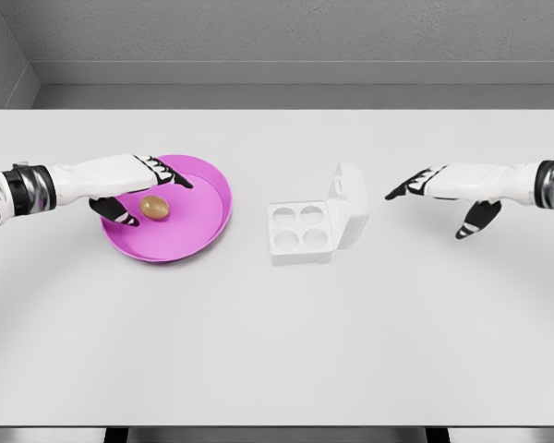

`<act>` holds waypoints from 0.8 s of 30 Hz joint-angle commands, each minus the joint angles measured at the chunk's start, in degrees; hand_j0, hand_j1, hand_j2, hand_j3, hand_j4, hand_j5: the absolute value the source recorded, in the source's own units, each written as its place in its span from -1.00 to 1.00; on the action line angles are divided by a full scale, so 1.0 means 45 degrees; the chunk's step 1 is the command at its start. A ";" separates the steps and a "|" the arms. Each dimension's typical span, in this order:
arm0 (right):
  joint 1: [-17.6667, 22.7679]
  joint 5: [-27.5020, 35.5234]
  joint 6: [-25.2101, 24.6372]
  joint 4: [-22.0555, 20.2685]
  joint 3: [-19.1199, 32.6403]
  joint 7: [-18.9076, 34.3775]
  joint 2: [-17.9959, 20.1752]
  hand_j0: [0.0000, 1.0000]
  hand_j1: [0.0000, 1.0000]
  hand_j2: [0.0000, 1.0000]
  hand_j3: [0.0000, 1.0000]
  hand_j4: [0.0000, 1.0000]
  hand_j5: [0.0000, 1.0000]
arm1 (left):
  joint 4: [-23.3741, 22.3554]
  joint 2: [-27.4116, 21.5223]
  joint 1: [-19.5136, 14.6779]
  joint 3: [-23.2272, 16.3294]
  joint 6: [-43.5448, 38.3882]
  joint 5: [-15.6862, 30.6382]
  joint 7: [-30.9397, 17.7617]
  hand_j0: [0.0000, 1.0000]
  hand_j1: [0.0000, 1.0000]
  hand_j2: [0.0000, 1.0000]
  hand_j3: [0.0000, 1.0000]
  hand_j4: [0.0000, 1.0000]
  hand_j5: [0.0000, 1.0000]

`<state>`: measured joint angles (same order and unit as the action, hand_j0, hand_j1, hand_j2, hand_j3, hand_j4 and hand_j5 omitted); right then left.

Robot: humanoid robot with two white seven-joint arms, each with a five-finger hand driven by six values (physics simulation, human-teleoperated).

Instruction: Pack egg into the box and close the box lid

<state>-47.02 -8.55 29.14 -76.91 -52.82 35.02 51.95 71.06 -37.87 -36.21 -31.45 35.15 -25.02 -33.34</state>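
1. Step in hand, judged: egg pick-up. Nothing is packed yet; all four cups of the box are seen empty.
2. The small brown oval egg (pixel 154 207) is seen lying in the shallow round magenta plastic plate (pixel 208 231), left of the plate's middle, on the white desk (pixel 277 351).
3. The left hand (pixel 134 189) is held over the plate's left part. Its fingers (pixel 177 178) are spread, with the long fingers above and behind the egg and the thumb below and to the egg's left. The egg is bracketed but not clamped; whether a fingertip touches it cannot be told.
4. The white square four-cup egg box (pixel 300 233) is placed well to the right of the left fingers, apart from the plate rim. Its hinged white lid (pixel 349 208) is stood up, tilted, at the box's right edge.
5. The right hand (pixel 443 189) is held right of the lid, near but apart. Its fingers are extended and relaxed towards the lid, thumb dropped below; nothing is held.
6. Next move, judged: the left fingers are to be closed around the egg, thumb against long fingers, with light force. A lift clear of the plate rim is then needed, followed by a carry rightwards to a cup.
7. Lid closing is left for afterwards. The right fingers are already well sited for it: a push leftwards and down over the hinge would be called for.
8. Risk, judged: the egg may roll on the plate if it is nudged from one side only.
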 commanded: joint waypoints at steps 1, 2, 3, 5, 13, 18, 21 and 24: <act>0.0000 0.0065 -0.0030 -0.0136 -0.0060 -0.0004 -0.0021 1.00 1.00 1.00 1.00 1.00 1.00 | -0.0088 0.0075 0.0000 -0.0003 -0.0033 0.0072 0.0006 0.83 0.83 0.83 0.83 0.83 0.83; 0.0000 0.0065 -0.0030 -0.0155 -0.0138 -0.0004 -0.0021 1.00 1.00 1.00 1.00 1.00 1.00 | -0.0088 0.0095 0.0000 -0.0022 -0.0033 0.0072 0.0006 0.83 0.83 0.83 0.83 0.83 0.83; -0.0020 0.0065 -0.0030 -0.0155 -0.0158 -0.0004 -0.0021 1.00 1.00 1.00 1.00 1.00 1.00 | -0.0088 0.0095 0.0000 -0.0022 -0.0033 0.0053 0.0006 0.83 0.83 0.83 0.83 0.83 0.83; -0.0039 0.0065 -0.0050 -0.0136 -0.0158 -0.0004 -0.0177 1.00 1.00 1.00 1.00 1.00 1.00 | -0.0381 0.0290 0.0020 -0.0022 -0.0033 0.0053 0.0006 0.83 0.83 0.83 0.83 0.83 0.83; -0.0195 0.0065 -0.0147 -0.0155 -0.0411 -0.0004 -0.0294 1.00 1.00 1.00 1.00 1.00 1.00 | -0.0635 0.0485 0.0020 -0.0022 -0.0033 -0.0084 0.0006 0.83 0.83 0.83 0.83 0.83 0.83; -0.0176 0.0065 -0.0147 -0.0155 -0.0431 -0.0004 -0.0275 1.00 1.00 1.00 1.00 1.00 1.00 | -0.0811 0.0524 0.0019 -0.0003 -0.0033 -0.0065 0.0006 0.83 0.83 0.83 0.83 0.83 0.83; -0.0176 0.0065 -0.0128 -0.0155 -0.0431 -0.0004 -0.0275 1.00 1.00 1.00 1.00 1.00 1.00 | -0.0870 0.0524 0.0000 0.0017 -0.0033 -0.0084 0.0006 0.83 0.83 0.83 0.83 0.83 0.83; -0.0176 0.0065 -0.0128 -0.0155 -0.0431 -0.0004 -0.0275 1.00 1.00 1.00 1.00 1.00 1.00 | -0.0909 0.0524 0.0000 0.0017 -0.0033 -0.0084 0.0006 0.82 0.82 0.82 0.82 0.82 0.82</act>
<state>-47.81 -8.54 28.67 -77.59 -54.79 35.02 50.66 67.10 -35.48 -36.21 -31.44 35.14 -25.76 -33.34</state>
